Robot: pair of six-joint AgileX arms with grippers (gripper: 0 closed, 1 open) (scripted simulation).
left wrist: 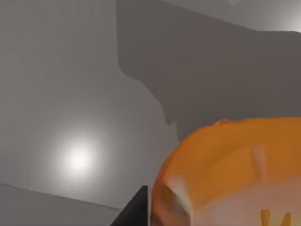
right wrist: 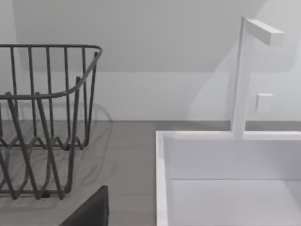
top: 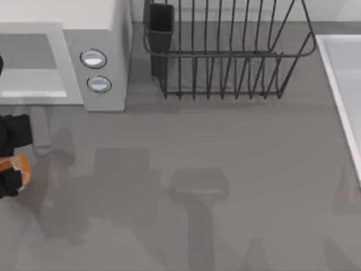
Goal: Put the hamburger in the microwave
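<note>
While the left gripper (top: 12, 169) sits at the table's far left edge, in front of the microwave (top: 84, 62), its black fingers are closed around the hamburger (top: 17, 165), held clear of the grey table (top: 214, 147). Behind stands a wire rack (top: 225, 51), with a white sink (right wrist: 225, 160) at the right.

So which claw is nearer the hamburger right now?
Left. The left claw is at the table's left edge with the hamburger between its fingers, in front of the microwave. The right claw is across the table, by the dish rack and sink.
</note>
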